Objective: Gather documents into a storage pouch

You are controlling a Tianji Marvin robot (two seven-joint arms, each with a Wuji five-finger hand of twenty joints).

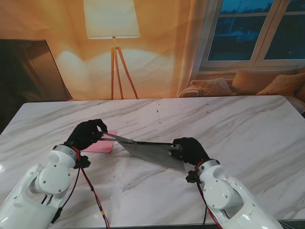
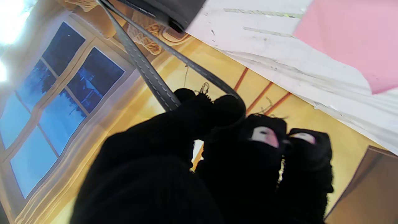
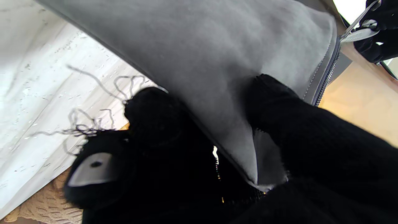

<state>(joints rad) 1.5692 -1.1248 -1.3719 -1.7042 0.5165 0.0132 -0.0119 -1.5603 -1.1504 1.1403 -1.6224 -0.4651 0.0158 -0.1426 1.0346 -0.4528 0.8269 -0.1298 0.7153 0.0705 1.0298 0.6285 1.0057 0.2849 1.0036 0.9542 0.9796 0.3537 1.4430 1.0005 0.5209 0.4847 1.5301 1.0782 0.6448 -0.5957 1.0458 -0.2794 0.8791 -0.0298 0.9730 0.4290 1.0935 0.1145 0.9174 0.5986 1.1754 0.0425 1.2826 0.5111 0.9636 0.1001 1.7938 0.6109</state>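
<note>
Both hands grip the grey zip pouch (image 1: 151,151) mid-frame: left hand (image 1: 86,134) pinches its strap (image 1: 119,139), right hand (image 1: 190,149) clamps its corner; contents hidden.

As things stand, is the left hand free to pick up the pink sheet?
Probably not yet: the left hand is shut on the pouch strap, directly over the pink sheet.

A flat grey zippered pouch (image 1: 151,151) hangs tilted just over the marble, its thin grey strap (image 2: 146,70) stretched out leftward from one corner, while a pink sheet (image 1: 101,145) lies flat on the tabletop beside it.
</note>
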